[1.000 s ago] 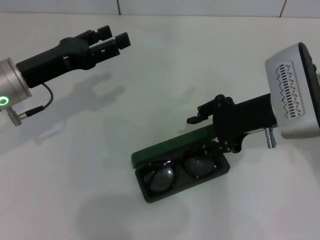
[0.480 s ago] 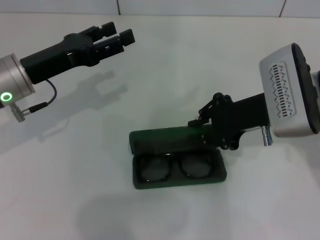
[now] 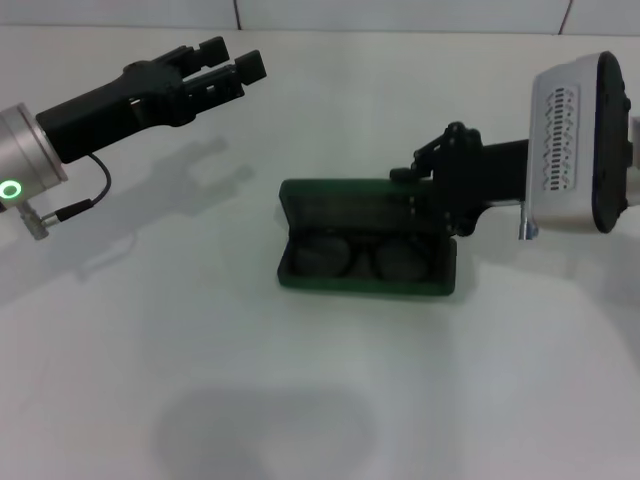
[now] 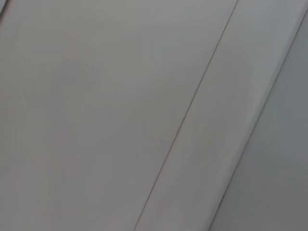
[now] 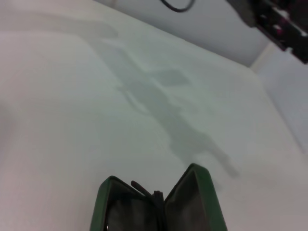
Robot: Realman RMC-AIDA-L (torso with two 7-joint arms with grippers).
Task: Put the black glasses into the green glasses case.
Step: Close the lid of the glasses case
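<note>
The green glasses case (image 3: 366, 280) lies open on the white table, its lid (image 3: 350, 207) standing half raised at the back. The black glasses (image 3: 355, 258) lie inside it, lenses side by side. My right gripper (image 3: 432, 200) is at the case's right end, shut on the lid's edge. In the right wrist view the case (image 5: 204, 202) shows end-on as a V, with the glasses (image 5: 144, 188) inside. My left gripper (image 3: 226, 62) is open and empty, raised over the far left of the table, well apart from the case.
The white table (image 3: 200, 350) is bare around the case. A tiled wall (image 3: 400, 12) runs along the far edge. The left wrist view shows only a pale flat surface (image 4: 120, 120) with seams. The left arm's cable (image 3: 88, 200) hangs at the left.
The case has moved away from me and swung level together with the right gripper, and its lid has risen. The left gripper has barely shifted.
</note>
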